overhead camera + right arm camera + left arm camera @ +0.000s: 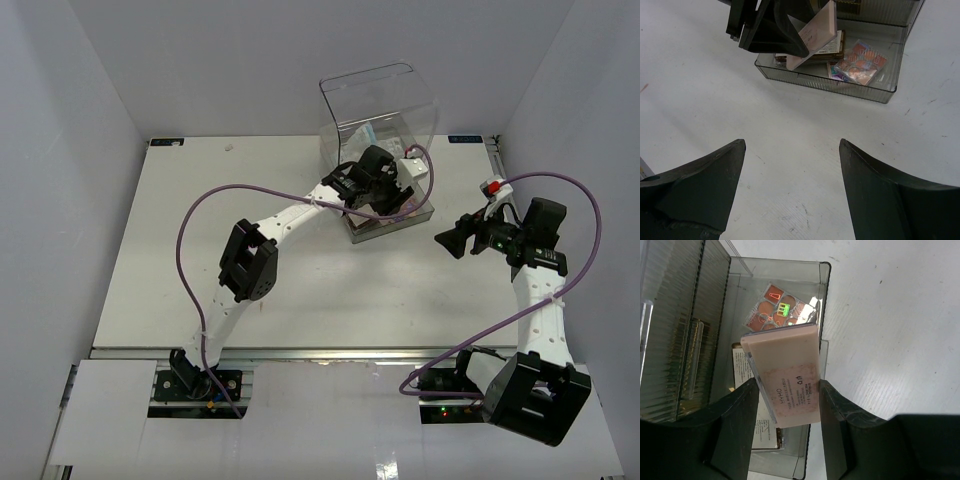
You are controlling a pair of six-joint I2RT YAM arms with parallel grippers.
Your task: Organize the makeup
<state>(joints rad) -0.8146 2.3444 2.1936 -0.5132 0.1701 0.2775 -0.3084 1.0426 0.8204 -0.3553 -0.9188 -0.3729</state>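
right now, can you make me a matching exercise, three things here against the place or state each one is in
Things:
1. pink palette
2. multicoloured palette
3. right claw

Place or state:
a. open, over the table
b. lying in the drawer
c. gripped in the left claw

Pairs: 1-c, 2-b, 3-a

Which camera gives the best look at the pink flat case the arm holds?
The left wrist view: the pink case fills the middle, label showing, between the left fingers above the drawer. The right wrist view shows part behind those fingers; the top view leaves it too small to make out.
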